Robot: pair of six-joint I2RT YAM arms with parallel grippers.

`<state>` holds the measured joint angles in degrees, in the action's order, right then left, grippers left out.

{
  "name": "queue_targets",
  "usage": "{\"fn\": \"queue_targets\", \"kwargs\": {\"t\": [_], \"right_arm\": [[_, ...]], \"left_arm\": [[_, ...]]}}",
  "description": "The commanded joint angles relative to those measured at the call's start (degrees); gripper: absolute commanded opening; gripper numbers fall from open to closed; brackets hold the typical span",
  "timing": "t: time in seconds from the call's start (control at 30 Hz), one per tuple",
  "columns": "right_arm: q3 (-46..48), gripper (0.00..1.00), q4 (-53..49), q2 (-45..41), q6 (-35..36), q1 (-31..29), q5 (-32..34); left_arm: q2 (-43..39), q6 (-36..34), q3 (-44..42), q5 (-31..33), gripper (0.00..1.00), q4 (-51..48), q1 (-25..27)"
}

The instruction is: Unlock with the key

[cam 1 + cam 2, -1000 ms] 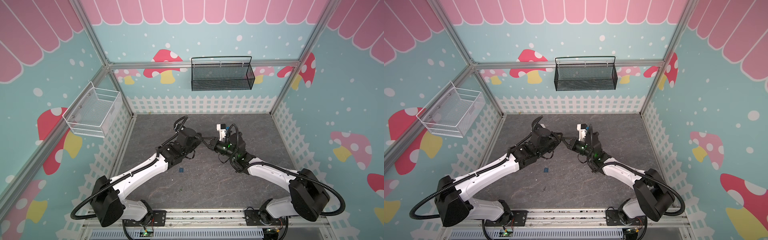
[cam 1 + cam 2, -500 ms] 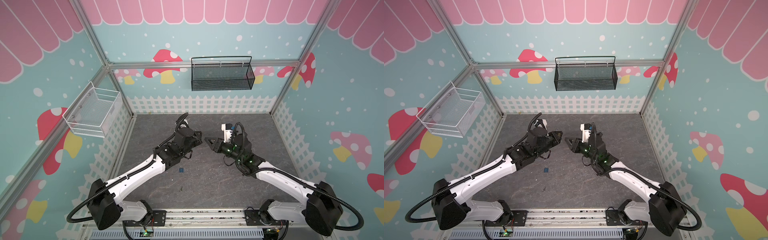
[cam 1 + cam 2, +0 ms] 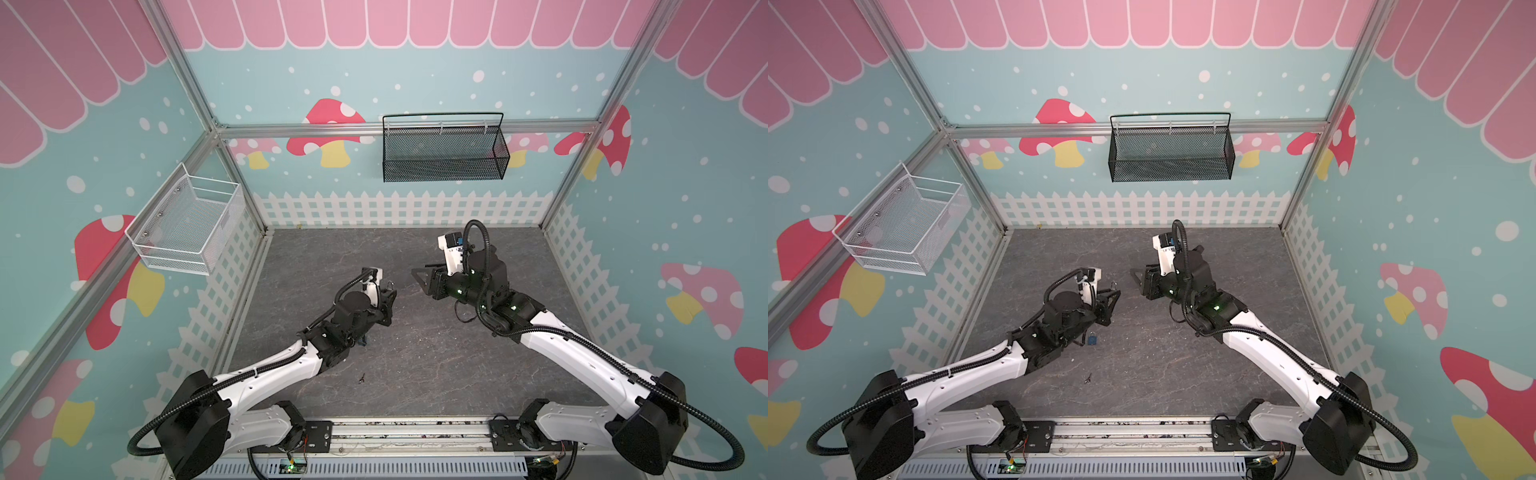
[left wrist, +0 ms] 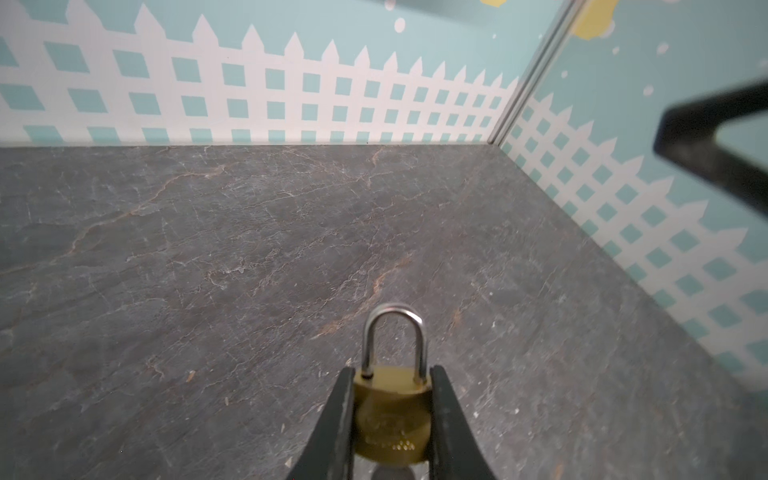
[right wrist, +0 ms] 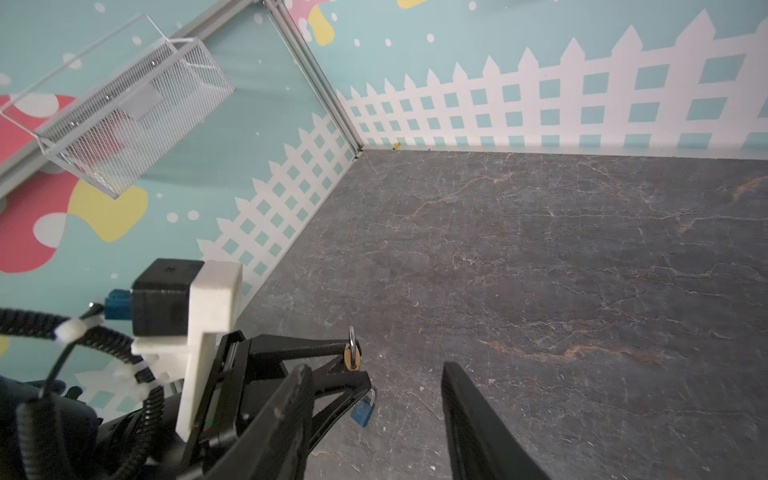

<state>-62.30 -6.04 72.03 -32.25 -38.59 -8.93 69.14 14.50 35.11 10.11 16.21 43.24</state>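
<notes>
Brass padlock is being clamped by its body between the fingers of the left gripper, its steel loop pointing away from the arm, above the grey floor. Just beyond, the right gripper is being held open and empty, facing it across a gap. Farther off, a white basket and a black basket are being carried by the walls.

Open floor stretched ahead to the back wall. Between the left gripper and the right gripper the gap stood clear. A blue padlock lay beside the left arm.
</notes>
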Motion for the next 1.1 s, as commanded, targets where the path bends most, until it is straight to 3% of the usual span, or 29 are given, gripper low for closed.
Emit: {"fn": "queue_targets", "kwargs": {"t": [0.0,0.4,1.07], "right_arm": [[-3.54,0.54,-8.58,2.13,6.21,-0.08,-2.30],[-13.67,0.56,-15.69,9.77,11.18,-1.46,-2.12],[-19.64,0.58,-22.76,16.35,15.04,-2.28,7.42]], "left_arm": [[-0.21,-11.08,-1.67,-1.93,0.00,13.66,0.83],[2.28,-12.53,-1.74,-0.84,0.00,16.88,2.36],[5.04,-12.30,0.04,2.56,0.00,17.98,3.77]]}}
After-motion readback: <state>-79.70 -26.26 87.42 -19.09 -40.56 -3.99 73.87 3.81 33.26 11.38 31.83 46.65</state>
